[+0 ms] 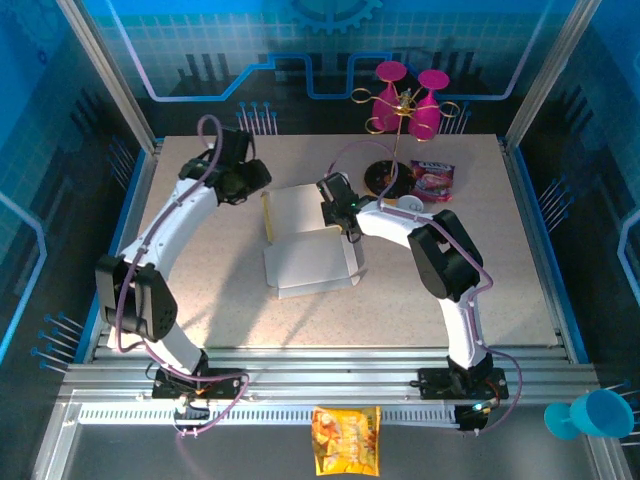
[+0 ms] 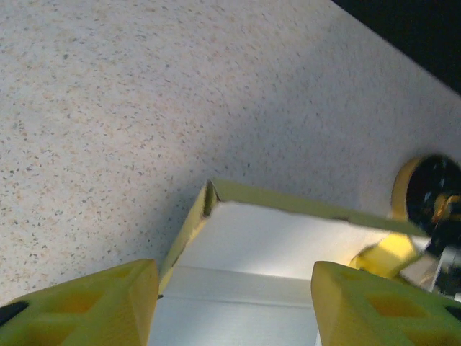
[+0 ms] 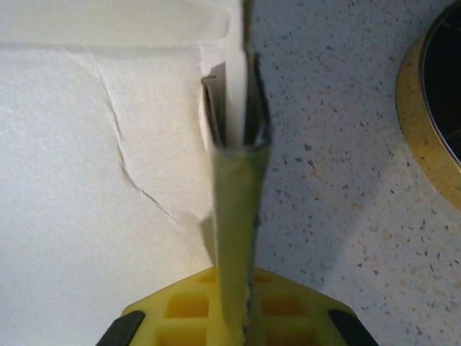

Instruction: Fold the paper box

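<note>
The paper box (image 1: 300, 262) lies half-formed in the middle of the table, white inside with golden-yellow walls. Its far part has upright walls; a flat white panel extends toward the arms. My right gripper (image 1: 338, 207) is shut on the box's right wall, whose yellow edge (image 3: 236, 216) runs up between the closed fingers (image 3: 194, 310). Creases show on the white floor (image 3: 86, 180) to the left of that wall. My left gripper (image 1: 258, 180) hovers at the box's far left corner, open. Its yellow fingers (image 2: 94, 306) stand wide apart over the white inside (image 2: 274, 245), touching nothing.
A gold stand with pink goblets (image 1: 405, 100) rises at the back on a black round base (image 1: 385, 178), the same base (image 3: 432, 108) close to the right wall. A purple snack bag (image 1: 433, 180) lies beside it. An orange-yellow snack bag (image 1: 346, 440) and a blue cup (image 1: 590, 415) sit off the table.
</note>
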